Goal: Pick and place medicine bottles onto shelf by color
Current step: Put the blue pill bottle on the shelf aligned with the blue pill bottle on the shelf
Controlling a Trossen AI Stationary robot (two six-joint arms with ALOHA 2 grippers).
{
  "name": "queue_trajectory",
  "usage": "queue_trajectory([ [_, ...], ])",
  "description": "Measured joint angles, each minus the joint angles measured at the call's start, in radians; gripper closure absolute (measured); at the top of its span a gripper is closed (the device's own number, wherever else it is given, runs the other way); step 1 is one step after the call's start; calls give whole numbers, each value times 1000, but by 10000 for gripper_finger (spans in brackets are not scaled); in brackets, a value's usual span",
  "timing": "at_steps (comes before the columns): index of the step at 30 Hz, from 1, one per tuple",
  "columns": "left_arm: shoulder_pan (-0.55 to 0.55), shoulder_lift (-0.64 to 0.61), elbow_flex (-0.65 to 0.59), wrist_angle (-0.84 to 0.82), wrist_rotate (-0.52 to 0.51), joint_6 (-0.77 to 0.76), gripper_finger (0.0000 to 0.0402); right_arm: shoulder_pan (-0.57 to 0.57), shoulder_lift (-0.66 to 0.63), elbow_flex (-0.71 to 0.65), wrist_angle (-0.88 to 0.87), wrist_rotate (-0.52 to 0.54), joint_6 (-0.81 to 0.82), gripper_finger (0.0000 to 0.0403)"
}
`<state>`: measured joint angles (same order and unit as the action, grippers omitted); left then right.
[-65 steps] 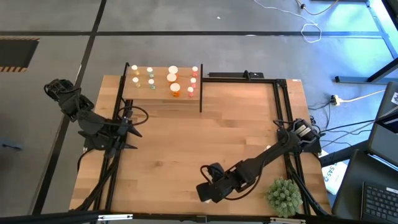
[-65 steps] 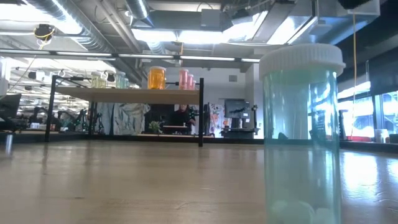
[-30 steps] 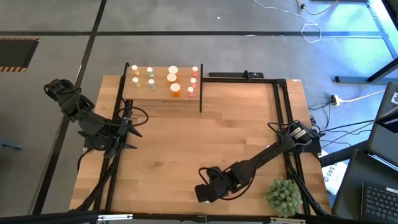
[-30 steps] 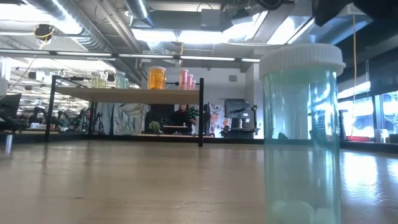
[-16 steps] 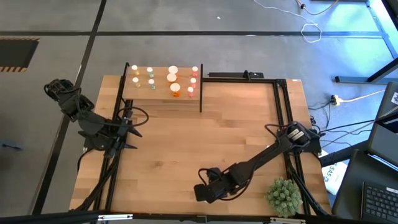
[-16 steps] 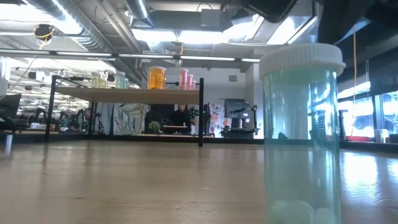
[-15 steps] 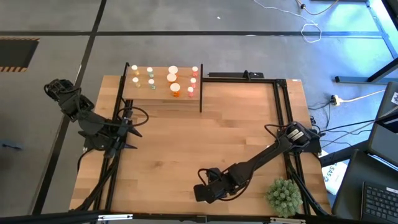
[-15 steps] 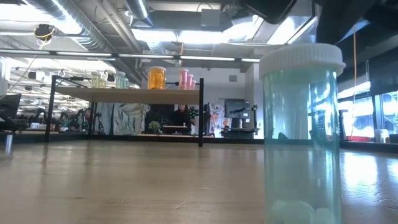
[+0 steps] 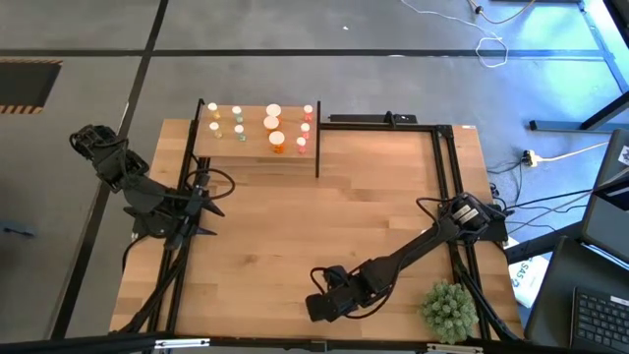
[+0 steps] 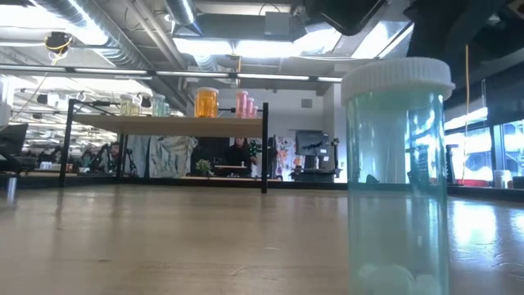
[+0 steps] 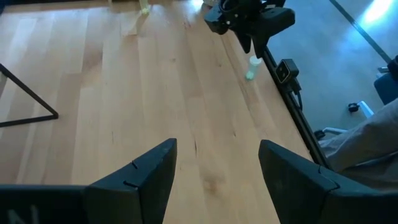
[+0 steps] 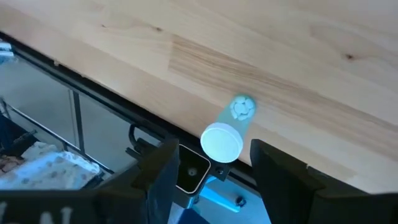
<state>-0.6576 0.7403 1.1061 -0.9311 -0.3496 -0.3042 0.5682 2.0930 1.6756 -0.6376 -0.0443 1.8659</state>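
Observation:
A pale green medicine bottle (image 10: 397, 172) with a white cap (image 12: 221, 143) stands upright on its base at the table's near edge. My right gripper (image 12: 214, 155) hangs open just above it, slanting down, one finger on either side of the cap and apart from it; in the high view this gripper (image 9: 316, 307) hides the bottle. The shelf (image 9: 257, 149) at the far left carries several orange, pale green and pink bottles (image 10: 205, 102). My left gripper (image 11: 217, 149) waits open above the table's left edge, and the green bottle (image 11: 254, 67) shows far off in its wrist view.
A spiky green plant ball (image 9: 447, 307) sits at the near right corner, beside my right arm. Black frame rails (image 9: 447, 187) run along the table's left and right edges. Bare wooden tabletop (image 9: 295, 226) lies between the shelf and the green bottle.
My right gripper has sunk a little over the pale green bottle; in the low view its dark fingers reach farther down above the cap. The gap between its fingers is unchanged and the bottle has stayed in place.

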Motion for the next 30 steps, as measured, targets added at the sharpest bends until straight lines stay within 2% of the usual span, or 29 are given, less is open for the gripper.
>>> queue_trajectory([
  [7, 0, 0, 0, 0, 0, 0, 178, -3, -2, 51, -88, 0, -103, 202],
  [16, 0, 0, 0, -2, 0, 1, 178, -17, -42, 228, -644, 24, -168, 202],
  [24, 2, 0, 0, 6, -44, -18, 178, -42, -53, 353, -940, 68, -248, 202],
  [27, 14, 0, 0, 7, -63, -27, 178, -55, -70, 361, -923, 125, -231, 202],
  [30, 34, 9, 0, 8, -63, -33, 178, -69, -95, 361, -914, 130, -264, 202],
])
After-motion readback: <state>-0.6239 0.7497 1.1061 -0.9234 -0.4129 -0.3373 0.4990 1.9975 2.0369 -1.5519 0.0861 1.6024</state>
